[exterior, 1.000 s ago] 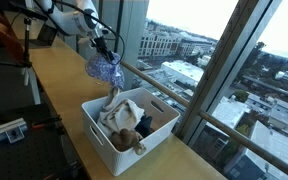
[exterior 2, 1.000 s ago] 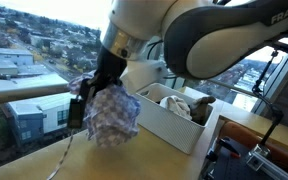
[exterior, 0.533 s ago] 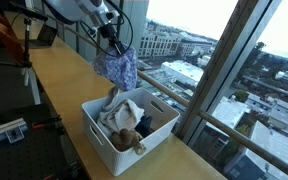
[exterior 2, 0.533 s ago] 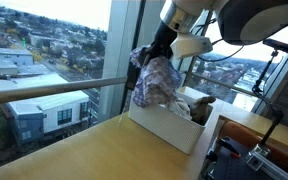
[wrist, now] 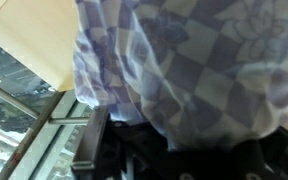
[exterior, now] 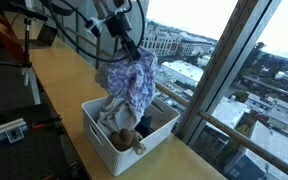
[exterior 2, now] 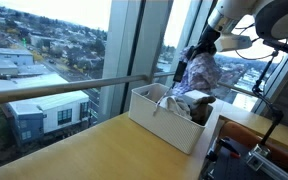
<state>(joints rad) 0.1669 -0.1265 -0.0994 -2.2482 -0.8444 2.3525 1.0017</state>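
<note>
Since the frame a second ago, the arm has carried its load along the counter, from over bare wood to a spot above the bin. The gripper is clamped tight on the top of a crumpled cloth with a purple and white check pattern. The cloth hangs down in loose folds. In an exterior view its lowest fold is just above, perhaps brushing, the contents of the white rectangular plastic bin. In the wrist view the cloth fills much of the picture, with the dark gripper body below it, so the fingertips are hidden.

The step in hand appears to be holding the cloth over the bin. Any next move would seem to call for keeping the hanging folds inside the bin's walls, since the cloth is wide and loose.

Inside the bin lie a cream-coloured cloth and a brown soft toy, already heaped close to the rim. The bin stands on a long pale wooden counter against a tall window with a horizontal rail. Beyond the glass is a city seen from high up. A thick slanted window post stands just beside the bin's far side, well apart from the cloth.
</note>
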